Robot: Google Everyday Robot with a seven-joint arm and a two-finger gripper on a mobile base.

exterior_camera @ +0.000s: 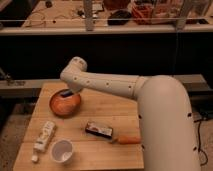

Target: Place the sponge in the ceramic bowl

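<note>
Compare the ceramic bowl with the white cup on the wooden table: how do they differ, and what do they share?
Colour: the ceramic bowl is glossy orange-brown, the white cup is plain white.
Shape: the bowl is wide and shallow, the cup narrower and deeper.
Place: the bowl sits farther back, with the gripper over its far rim; the cup stands near the front edge.
Both stand mouth up on the table.
</note>
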